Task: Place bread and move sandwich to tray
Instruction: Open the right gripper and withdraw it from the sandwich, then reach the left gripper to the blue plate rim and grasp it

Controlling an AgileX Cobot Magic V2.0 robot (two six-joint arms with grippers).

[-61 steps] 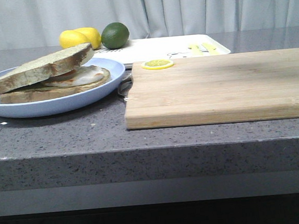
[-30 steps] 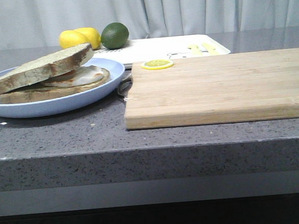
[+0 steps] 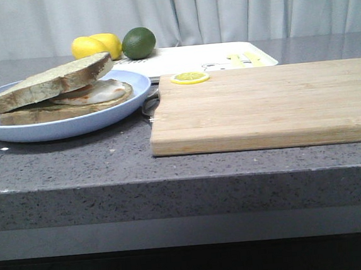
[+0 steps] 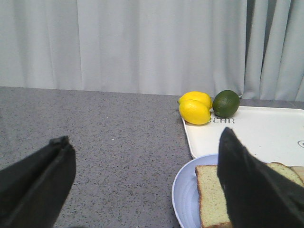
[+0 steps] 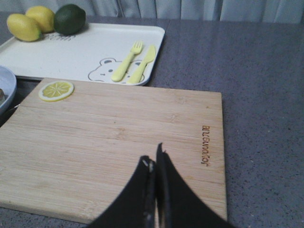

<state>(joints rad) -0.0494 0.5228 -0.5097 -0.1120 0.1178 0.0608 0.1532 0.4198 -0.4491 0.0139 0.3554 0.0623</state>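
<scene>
The bread point(image 3: 49, 80), a thick pale slice with a brown crust, lies tilted on top of the sandwich point(image 3: 98, 93), whose fried egg shows beneath it. Both rest on the light-blue plate point(image 3: 72, 124) at the left. The white tray point(image 3: 192, 57) lies behind, carrying yellow cutlery point(image 5: 135, 61). In the left wrist view my left gripper point(image 4: 141, 135) is open above the counter. The plate point(image 4: 185, 190) and bread point(image 4: 211, 194) sit by its one finger point(image 4: 251, 185). My right gripper point(image 5: 152, 154) is shut, holding nothing, over the wooden cutting board point(image 5: 118, 137). Neither gripper appears in the front view.
The cutting board point(image 3: 266, 105) fills the right front of the grey counter, with a lemon slice point(image 3: 190, 77) on its far left corner. Two lemons point(image 3: 97, 45) and a lime point(image 3: 139, 42) stand at the tray's far left end. A curtain hangs behind.
</scene>
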